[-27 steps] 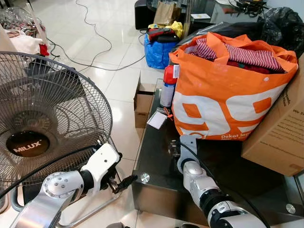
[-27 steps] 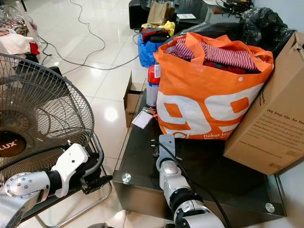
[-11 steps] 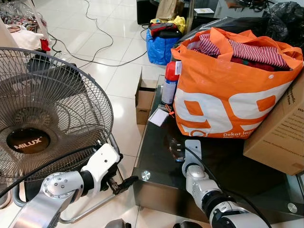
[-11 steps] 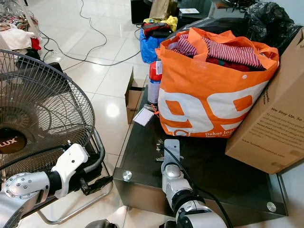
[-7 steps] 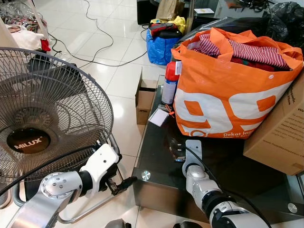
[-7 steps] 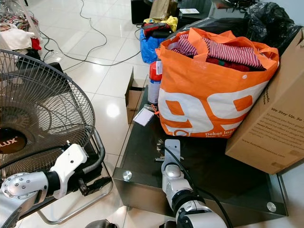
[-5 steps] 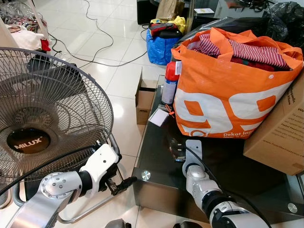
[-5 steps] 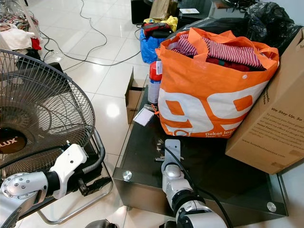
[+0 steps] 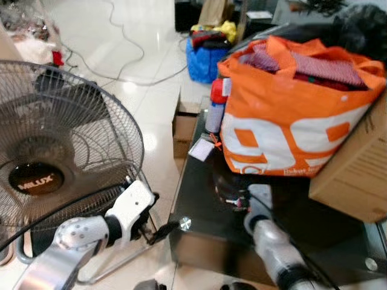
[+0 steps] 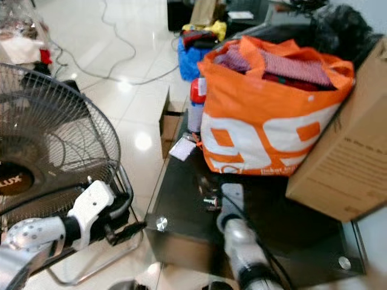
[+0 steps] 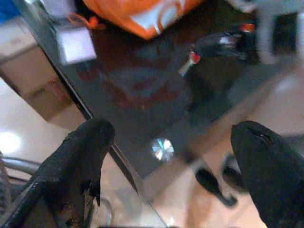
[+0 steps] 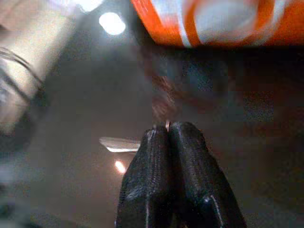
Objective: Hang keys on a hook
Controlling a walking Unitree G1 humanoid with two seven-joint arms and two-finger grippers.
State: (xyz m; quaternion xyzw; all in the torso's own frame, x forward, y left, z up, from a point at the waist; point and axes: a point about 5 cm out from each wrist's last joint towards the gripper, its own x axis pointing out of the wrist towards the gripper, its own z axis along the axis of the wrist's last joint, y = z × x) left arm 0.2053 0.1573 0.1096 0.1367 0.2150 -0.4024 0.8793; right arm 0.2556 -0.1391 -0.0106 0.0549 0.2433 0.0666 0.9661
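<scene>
Your right hand (image 12: 168, 130) is pinched closed over the dark glass counter (image 9: 199, 199), a sliver of metal showing between its tips; whether that is the keys (image 9: 233, 198), you cannot tell from the blur. In the head views the keys show just in front of the orange bag (image 9: 290, 115), at the right hand's tips. Your left hand (image 11: 171, 142) hangs open off the counter's corner, beside the fan (image 9: 54, 157).
</scene>
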